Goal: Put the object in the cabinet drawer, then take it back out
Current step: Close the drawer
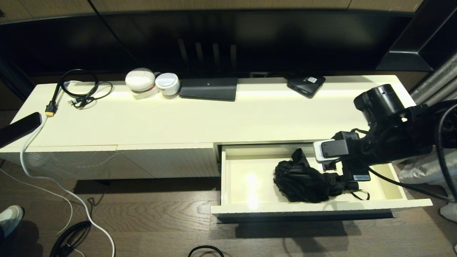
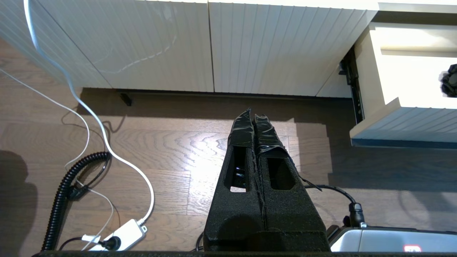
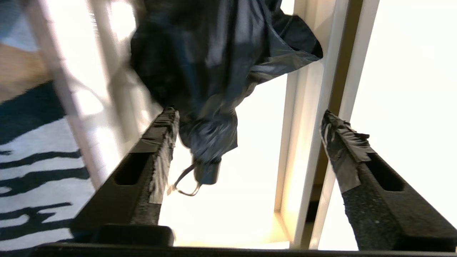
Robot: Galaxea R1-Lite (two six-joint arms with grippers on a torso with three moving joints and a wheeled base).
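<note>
The drawer is pulled fully out, so the umbrella lies flat on its floor toward the right half, handle and wrist loop pointing right. Just above that handle hangs the right pincer, spread wide and empty, placed to straddle it. The left pincer is parked, pressed together, above the wood floor. Farther back, the worktop carries cables and small devices.

Umbrella inside open drawer

Overhead glare bleaches the drawer floor — right wrist view blurred.
</note>
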